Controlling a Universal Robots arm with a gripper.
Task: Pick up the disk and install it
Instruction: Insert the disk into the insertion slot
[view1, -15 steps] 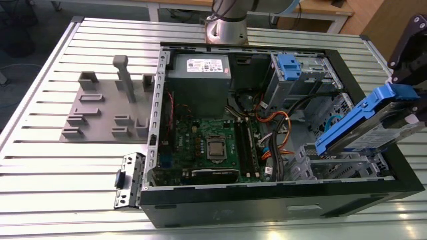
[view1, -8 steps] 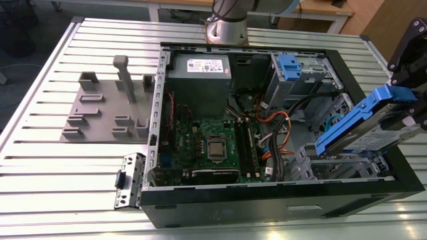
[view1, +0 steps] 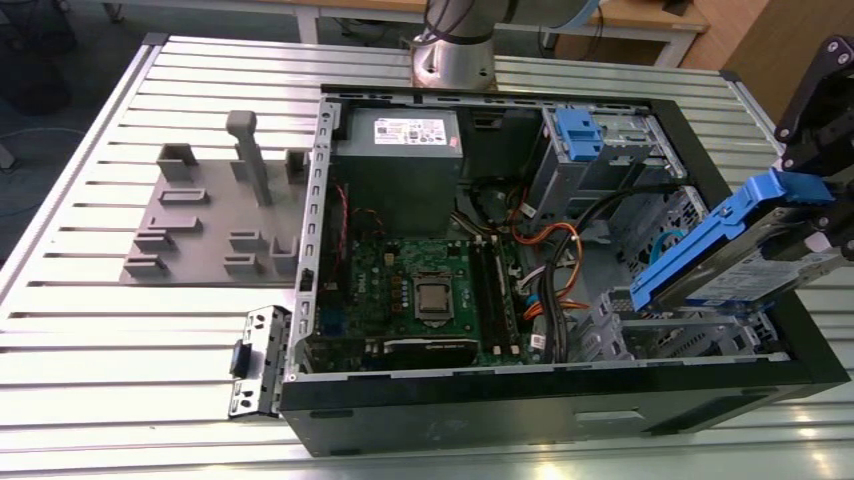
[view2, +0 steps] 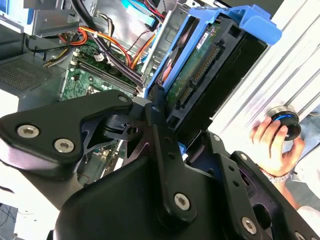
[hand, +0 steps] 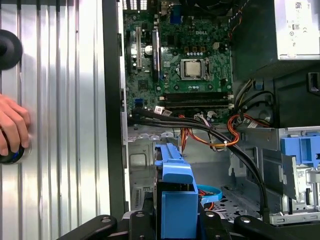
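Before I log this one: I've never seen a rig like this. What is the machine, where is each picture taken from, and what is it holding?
One robot arm works over an open computer case lying on a slatted metal table. The exterior view looks on from off the arm; both wrist views ride on the arm and look past its gripper. The black fingers are shut on the disk, a hard drive in a blue bracket, held tilted over the case's side at the exterior view's right. Inside the case lie a green motherboard and a grey power box. A grey fixture plate sits beside the case. A person's hand rests on a round knob on the table.
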